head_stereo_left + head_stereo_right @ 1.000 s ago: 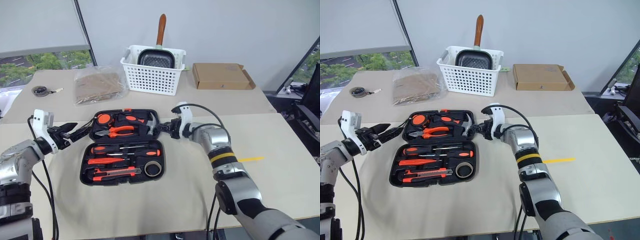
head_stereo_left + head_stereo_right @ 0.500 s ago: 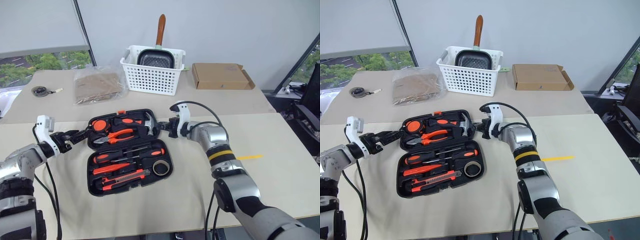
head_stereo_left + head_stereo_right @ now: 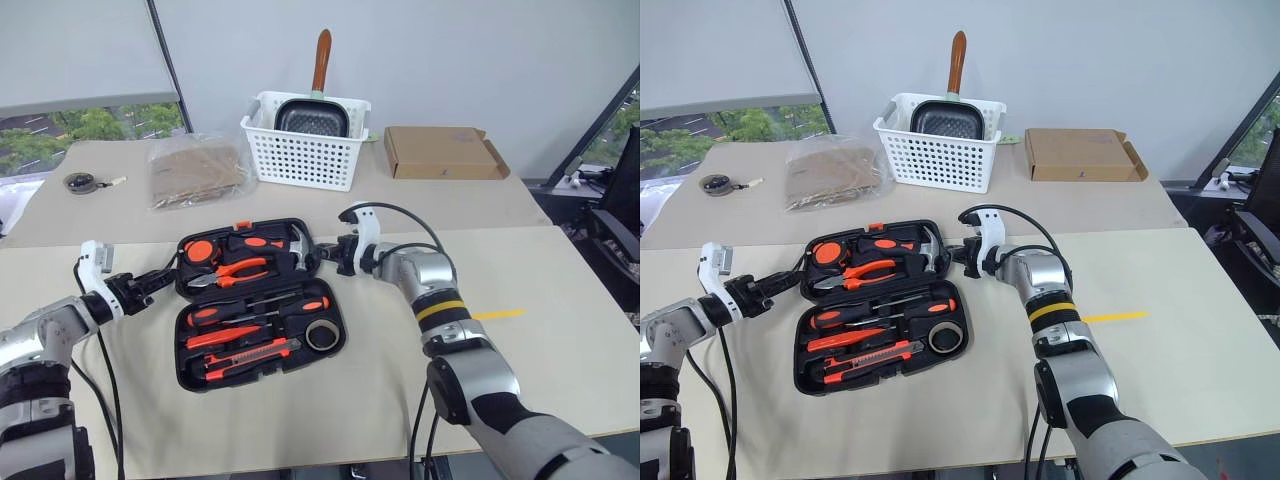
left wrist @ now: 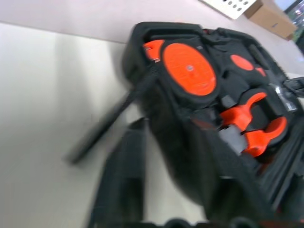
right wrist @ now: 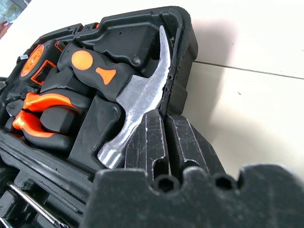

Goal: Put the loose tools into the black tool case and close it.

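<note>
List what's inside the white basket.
In the white basket lies a dark ridged grill pan, its brown handle rising above the rim. The basket's walls hide the pan's underside and anything beneath it.

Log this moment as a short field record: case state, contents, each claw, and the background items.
case: black tool case lying open on the table
lid half contents: tape measure, pliers, hammer
base half contents: two screwdrivers, utility knife, tape ring
left claw: at the lid's left edge; grip unclear
right claw: shut on the lid's right rim beside the hammer head
background: white basket holding a grill pan, cardboard box, plastic bag
</note>
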`<act>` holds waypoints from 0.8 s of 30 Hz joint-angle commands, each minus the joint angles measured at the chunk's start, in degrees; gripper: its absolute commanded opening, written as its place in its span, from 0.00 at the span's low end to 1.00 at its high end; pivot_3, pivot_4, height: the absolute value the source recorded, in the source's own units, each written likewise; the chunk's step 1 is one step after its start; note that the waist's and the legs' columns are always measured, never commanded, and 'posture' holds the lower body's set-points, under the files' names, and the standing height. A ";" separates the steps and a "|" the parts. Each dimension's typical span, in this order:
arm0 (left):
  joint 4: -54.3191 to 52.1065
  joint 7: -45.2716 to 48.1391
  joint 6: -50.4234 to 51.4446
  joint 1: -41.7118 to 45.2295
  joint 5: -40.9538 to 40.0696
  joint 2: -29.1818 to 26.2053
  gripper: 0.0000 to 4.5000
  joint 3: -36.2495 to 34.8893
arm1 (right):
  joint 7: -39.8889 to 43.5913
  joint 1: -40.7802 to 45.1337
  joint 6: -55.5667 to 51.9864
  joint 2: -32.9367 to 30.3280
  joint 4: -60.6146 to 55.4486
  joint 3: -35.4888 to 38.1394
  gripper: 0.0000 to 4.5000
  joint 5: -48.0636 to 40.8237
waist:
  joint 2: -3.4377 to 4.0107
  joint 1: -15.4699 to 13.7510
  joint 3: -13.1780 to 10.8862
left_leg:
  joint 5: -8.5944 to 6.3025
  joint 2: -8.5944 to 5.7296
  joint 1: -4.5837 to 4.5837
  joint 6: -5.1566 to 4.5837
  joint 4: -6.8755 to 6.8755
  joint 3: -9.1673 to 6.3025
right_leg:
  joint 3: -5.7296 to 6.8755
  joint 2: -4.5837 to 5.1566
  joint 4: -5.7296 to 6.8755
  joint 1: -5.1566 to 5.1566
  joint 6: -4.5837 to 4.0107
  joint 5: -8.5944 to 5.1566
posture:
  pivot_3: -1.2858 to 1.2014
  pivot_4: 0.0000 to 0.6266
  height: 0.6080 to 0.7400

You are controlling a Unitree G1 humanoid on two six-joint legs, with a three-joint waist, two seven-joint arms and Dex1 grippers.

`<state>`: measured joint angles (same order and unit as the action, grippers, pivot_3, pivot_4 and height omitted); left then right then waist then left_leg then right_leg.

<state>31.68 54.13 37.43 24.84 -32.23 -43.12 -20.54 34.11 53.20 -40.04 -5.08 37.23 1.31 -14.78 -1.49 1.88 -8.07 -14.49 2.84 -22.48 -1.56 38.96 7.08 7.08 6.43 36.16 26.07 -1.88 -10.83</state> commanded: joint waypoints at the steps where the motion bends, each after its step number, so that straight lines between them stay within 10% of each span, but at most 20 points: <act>1: -1.00 -0.25 -0.04 0.09 0.26 0.20 0.00 -0.20 | 0.02 1.55 1.10 -0.63 -1.81 0.85 0.00 -0.66 | 0.00 -0.03 0.00 | 0.00 0.00 0.01 0.00 0.00 0.01 | -0.01 0.00 0.00 0.00 0.00 0.00 | 0.52 0.24 0.70; 24: -4.39 0.13 4.60 4.31 -2.41 3.55 0.00 -0.82 | -0.60 -0.67 7.56 -2.07 -9.20 4.76 0.00 -2.83 | -0.02 -0.97 -0.02 | 0.00 -0.03 -0.04 0.00 0.00 -0.01 | 0.01 0.03 -0.04 0.01 0.02 -0.01 | 0.52 0.24 0.70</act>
<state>29.70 54.36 42.77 27.17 -33.62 -40.43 -21.16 32.49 50.72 -37.00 -6.78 34.13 3.55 -14.83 -1.50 0.92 -8.09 -14.48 2.81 -22.53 -1.56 38.96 7.07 7.09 6.46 36.12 26.08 -1.86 -10.84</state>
